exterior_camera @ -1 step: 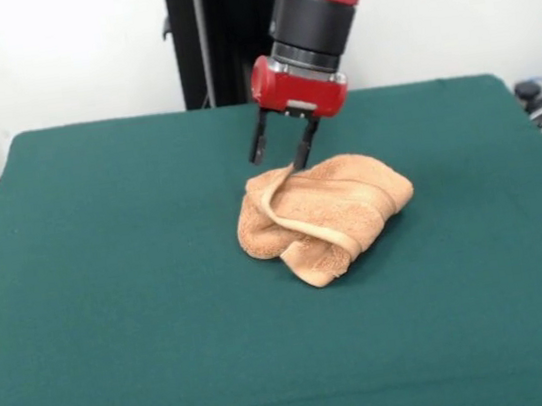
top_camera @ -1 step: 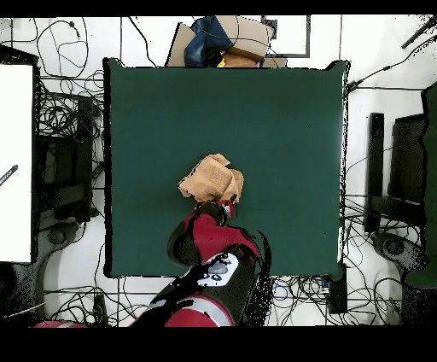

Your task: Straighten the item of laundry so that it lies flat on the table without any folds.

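Towel (exterior_camera @ -1 step: 325, 215) sits bunched at frame centre on the table (exterior_camera @ -1 step: 115, 316), with folds stacked and one hem ridged up. Gripper (exterior_camera @ -1 step: 283, 151) is at its upper-left edge, fingers spread, one tip touching the raised hem. I'd pinch only that top layer, lift low, then drag outward to unroll, not bunch.

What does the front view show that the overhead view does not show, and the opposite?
Only the front view shows the gripper with its two fingers spread open just above the far edge of the towel, and the thick rolled folds of the towel.

Only the overhead view shows all four edges of the table, cardboard boxes beyond one edge, and cables on the floor.

Both show the towel crumpled, not flat, near the table's middle.
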